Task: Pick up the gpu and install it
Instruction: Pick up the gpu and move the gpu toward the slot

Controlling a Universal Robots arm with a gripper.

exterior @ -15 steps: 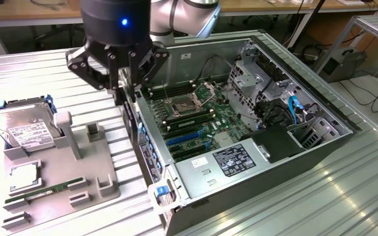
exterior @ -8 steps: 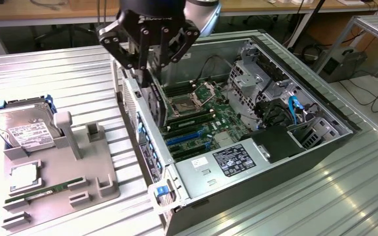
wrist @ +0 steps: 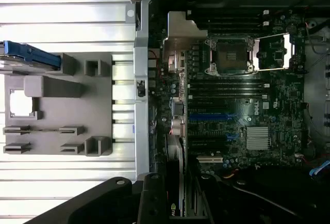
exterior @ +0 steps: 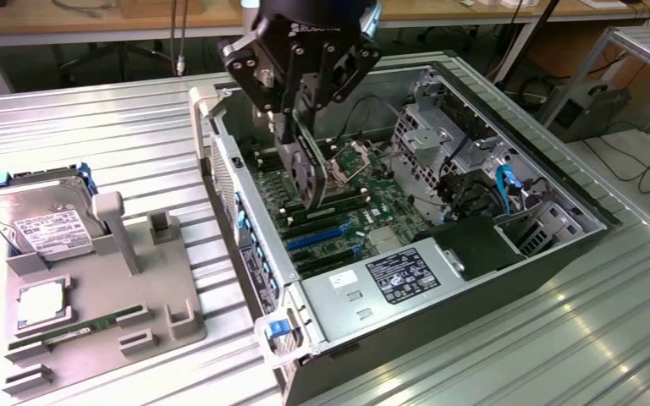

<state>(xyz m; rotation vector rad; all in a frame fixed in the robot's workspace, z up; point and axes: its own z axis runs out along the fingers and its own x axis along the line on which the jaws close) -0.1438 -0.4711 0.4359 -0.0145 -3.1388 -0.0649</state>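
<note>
Open computer case (exterior: 472, 309), gpu (exterior: 311, 178) gripped beneath end effector (exterior: 300, 114)

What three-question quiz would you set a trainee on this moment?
1. True or false: the gripper holds the thin flat black rectangular card over the open dark metal computer case.
2. The silver hard drive with white label sits: A in the case; B on the grey plastic holder tray; C in the gripper.
3. Is the card upright or lying flat?
Key: 1 true; 2 B; 3 upright.
</note>
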